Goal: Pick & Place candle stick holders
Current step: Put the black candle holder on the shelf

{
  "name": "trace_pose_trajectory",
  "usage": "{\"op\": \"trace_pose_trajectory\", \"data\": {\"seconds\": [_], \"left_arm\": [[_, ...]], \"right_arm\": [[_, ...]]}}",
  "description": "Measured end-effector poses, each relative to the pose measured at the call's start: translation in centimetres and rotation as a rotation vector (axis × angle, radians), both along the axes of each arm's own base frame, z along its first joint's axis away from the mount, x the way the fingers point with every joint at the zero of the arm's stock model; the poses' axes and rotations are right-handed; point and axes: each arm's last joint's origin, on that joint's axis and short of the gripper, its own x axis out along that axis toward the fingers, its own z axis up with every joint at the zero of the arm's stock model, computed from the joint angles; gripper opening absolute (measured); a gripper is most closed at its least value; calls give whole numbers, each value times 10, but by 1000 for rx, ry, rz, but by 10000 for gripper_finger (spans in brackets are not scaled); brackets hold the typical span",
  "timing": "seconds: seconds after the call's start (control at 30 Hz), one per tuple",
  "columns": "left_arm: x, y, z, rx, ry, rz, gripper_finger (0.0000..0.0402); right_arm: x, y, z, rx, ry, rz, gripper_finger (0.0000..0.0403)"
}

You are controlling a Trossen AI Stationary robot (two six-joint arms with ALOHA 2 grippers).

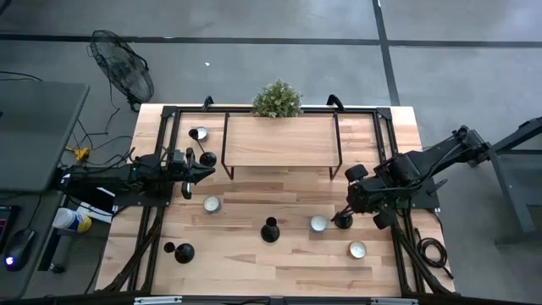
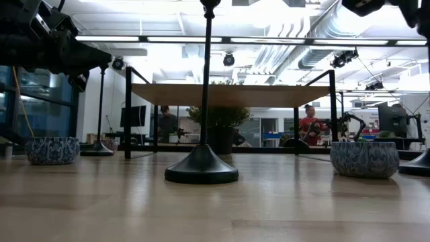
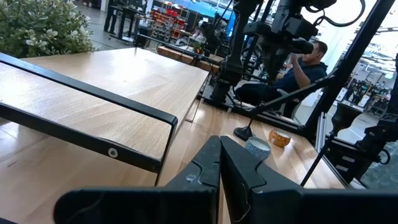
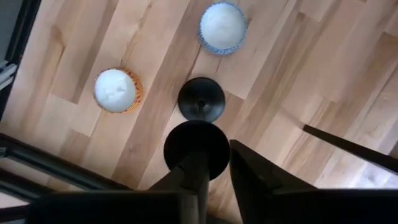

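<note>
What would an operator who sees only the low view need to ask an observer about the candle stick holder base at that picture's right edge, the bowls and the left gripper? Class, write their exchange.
Operator: Is anything at the candle stick holder on my right edge?
Observer: Yes, the right gripper is at the top of it, above its round base.
Operator: I count two blue bowls. Any more?
Observer: A third, an orange-sided bowl, sits near that holder.
Operator: And the left gripper?
Observer: The left gripper is shut and empty, beside the wooden shelf.
</note>
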Motion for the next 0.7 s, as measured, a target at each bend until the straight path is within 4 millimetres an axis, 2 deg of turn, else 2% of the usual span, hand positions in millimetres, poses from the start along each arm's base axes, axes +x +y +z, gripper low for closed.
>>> {"op": "trace_pose_trajectory", "data": {"seconds": [0.13, 0.37, 0.53, 0.7], "left_arm": [[0, 0, 0, 0, 0, -1, 1], [0, 0, 0, 0, 0, 0, 1], [0, 0, 0, 0, -1, 0, 1], [0, 0, 0, 0, 0, 0, 1]], "right_arm": [[0, 0, 0, 15, 6, 0, 9], [-1, 0, 5, 58, 19, -92, 4], [-2, -9, 30, 101, 0, -211, 1], [-2, -21, 64, 145, 6, -349, 0]]}}
